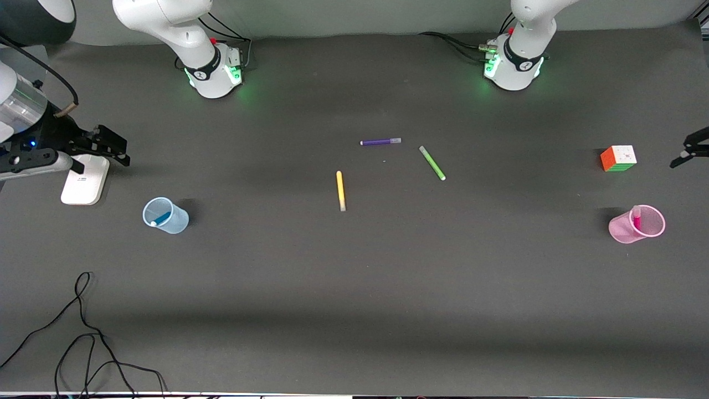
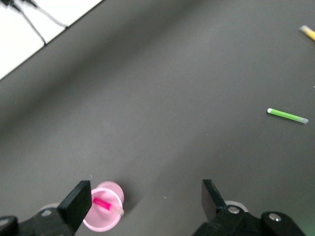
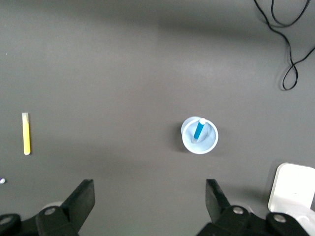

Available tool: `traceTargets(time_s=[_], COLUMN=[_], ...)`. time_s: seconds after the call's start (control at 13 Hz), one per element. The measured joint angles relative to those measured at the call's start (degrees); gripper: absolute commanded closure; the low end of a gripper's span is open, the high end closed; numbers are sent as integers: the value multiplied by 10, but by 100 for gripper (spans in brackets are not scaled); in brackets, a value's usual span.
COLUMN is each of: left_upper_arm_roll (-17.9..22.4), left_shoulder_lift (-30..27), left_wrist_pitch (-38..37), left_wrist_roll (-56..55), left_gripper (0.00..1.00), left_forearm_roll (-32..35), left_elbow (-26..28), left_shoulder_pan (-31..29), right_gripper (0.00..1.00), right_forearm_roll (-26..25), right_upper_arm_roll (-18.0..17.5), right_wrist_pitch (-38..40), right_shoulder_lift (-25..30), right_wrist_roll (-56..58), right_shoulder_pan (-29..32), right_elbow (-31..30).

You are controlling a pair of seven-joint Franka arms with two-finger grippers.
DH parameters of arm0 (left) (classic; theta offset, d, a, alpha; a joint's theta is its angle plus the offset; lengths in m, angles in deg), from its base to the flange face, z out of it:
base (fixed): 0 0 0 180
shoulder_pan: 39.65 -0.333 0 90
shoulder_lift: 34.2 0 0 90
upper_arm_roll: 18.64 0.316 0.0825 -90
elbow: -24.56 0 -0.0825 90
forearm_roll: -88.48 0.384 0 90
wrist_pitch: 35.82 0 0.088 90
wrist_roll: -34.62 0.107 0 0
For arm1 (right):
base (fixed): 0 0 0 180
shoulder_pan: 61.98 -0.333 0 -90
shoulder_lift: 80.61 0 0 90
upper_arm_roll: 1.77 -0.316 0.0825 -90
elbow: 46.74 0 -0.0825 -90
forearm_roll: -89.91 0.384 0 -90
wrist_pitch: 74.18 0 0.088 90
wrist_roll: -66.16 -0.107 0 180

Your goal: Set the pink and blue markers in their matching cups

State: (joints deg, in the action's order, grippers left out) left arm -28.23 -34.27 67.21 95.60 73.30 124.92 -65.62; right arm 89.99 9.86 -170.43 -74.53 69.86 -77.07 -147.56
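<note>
Sitting in cups: both markers, on desk (image 1: 354,288)
Blue marker (image 1: 160,219): leaning inside blue cup (image 1: 166,215), lower left of front frame
Pink marker (image 1: 637,219): standing in pink cup (image 1: 637,224), lower right of front frame
Right tool (image 1: 105,147): hanging released w/ fingers apart, gripping nothing, over white pad (image 1: 85,179), left edge
Left tool (image 1: 689,151): hanging released, gripping nothing, right edge
Lying mid-frame: yellow marker (image 1: 340,190), green marker (image 1: 432,163), purple marker (image 1: 380,142)

Left tool (image 1: 689,148) mostly cut off at the front view's edge
</note>
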Motion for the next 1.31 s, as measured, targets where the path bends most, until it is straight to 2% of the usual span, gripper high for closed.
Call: traceTargets(time_s=[0.31, 0.62, 1.0, 1.31], left_upper_arm_roll=[-3, -8, -16, -20], left_shoulder_lift=[-16, -17, -15, -15], left_wrist_pitch=[-15, -27, -104, -121], left_wrist_roll=[-241, -464, -632, -676], left_gripper=[1, 1, 1, 1], left_forearm_roll=[100, 143, 151, 162], left_elbow=[2, 4, 3, 3], left_shoulder_pan=[116, 205, 227, 227], right_gripper=[0, 0, 0, 0], right_forearm_roll=[6, 6, 6, 6], right_upper_arm_roll=[3, 5, 6, 6], right_wrist_pitch=[7, 7, 7, 7], right_shoulder_lift=[7, 7, 3, -7], right_wrist_roll=[0, 0, 0, 0], right_shoulder_pan=[0, 0, 0, 0], right_elbow=[3, 4, 4, 4])
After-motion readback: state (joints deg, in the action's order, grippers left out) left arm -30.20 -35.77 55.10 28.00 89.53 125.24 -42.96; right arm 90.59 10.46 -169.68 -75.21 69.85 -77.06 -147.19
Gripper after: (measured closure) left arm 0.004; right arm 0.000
